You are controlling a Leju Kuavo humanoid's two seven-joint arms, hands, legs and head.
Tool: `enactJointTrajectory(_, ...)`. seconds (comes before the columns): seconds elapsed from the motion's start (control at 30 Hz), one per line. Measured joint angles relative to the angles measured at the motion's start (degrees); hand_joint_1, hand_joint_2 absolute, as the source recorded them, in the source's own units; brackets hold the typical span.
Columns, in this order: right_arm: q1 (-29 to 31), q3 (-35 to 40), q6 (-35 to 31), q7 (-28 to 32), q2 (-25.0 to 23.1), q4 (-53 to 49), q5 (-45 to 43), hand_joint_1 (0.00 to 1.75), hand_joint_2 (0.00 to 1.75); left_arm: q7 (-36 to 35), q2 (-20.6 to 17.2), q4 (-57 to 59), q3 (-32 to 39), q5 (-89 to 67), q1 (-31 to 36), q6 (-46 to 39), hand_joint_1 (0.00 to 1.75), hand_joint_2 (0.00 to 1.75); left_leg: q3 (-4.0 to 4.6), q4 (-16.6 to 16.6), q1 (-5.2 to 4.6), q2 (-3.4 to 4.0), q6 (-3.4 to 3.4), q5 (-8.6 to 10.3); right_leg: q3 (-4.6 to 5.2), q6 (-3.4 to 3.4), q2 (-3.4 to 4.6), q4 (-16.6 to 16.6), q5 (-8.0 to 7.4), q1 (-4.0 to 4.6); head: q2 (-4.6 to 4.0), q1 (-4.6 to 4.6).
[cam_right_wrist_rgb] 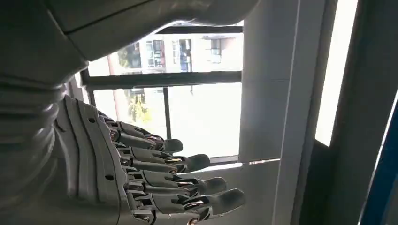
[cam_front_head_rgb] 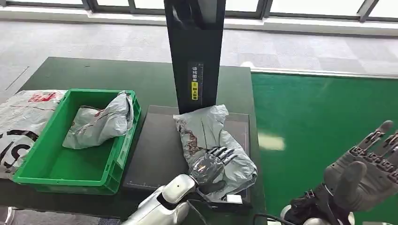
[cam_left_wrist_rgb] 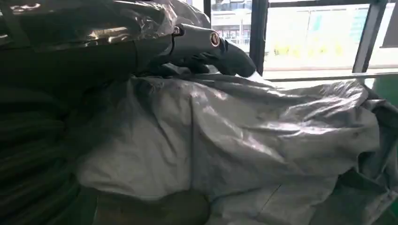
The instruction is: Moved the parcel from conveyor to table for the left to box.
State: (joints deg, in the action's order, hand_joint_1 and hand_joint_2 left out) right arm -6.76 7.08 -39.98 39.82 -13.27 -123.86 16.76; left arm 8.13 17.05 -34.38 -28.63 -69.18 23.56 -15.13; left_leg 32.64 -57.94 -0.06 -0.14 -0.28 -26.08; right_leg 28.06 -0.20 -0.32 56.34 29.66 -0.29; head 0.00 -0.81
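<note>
A crumpled grey parcel lies on the dark pad on the table, at the foot of a black post. My left hand rests on the parcel's near end, fingers stretched over the top and not closed around it. In the left wrist view the parcel bulges close under the fingers, above the thumb, which stays straight. A green box to the left holds another grey parcel. My right hand hangs open and empty over the green conveyor; its spread fingers show against a window.
The black post stands upright at the back of the pad, just behind the parcel. A white printed bag lies on the table left of the box. The table's near edge runs close below the box and pad.
</note>
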Motion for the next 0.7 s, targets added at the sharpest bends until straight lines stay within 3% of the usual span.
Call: enactJointTrajectory(0.7, -0.4, 0.0, 0.0, 0.0, 0.0, 0.0, 1.3, 0.00, 1.75, 1.3, -0.1, 1.5, 0.4, 2.1, 0.5, -0.6, 1.75, 1.75, -0.07, 0.0, -0.01, 0.02, 0.06, 0.10, -0.10, 0.09, 0.01, 0.0, -0.08, 0.01, 0.00, 0.00)
